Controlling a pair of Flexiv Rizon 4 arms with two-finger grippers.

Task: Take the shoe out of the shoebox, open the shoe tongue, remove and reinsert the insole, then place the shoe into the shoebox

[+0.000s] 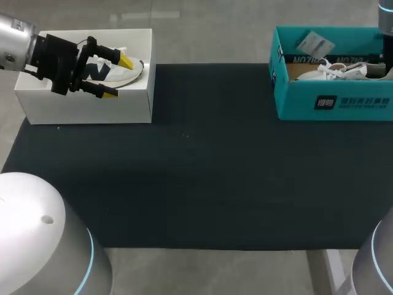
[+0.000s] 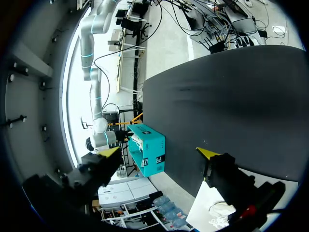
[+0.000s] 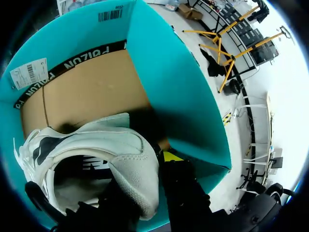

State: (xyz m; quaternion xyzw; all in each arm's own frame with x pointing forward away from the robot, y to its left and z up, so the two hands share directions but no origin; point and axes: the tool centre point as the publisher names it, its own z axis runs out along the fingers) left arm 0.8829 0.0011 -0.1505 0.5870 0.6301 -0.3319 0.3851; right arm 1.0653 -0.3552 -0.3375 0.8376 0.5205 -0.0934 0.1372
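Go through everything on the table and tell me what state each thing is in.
white shoebox: open, shoe inside
navy-and-white shoe: lying in the white shoebox, not gripped
teal shoebox: open, shoe inside
white shoe: held by the right gripper, being lowered into the teal shoebox
left gripper: open, over the navy-and-white shoe
right gripper: closed on the white shoe's heel

A robotics lab — left arm (image 1: 15,40) and right arm (image 1: 387,12) at a black-topped table (image 1: 202,184).
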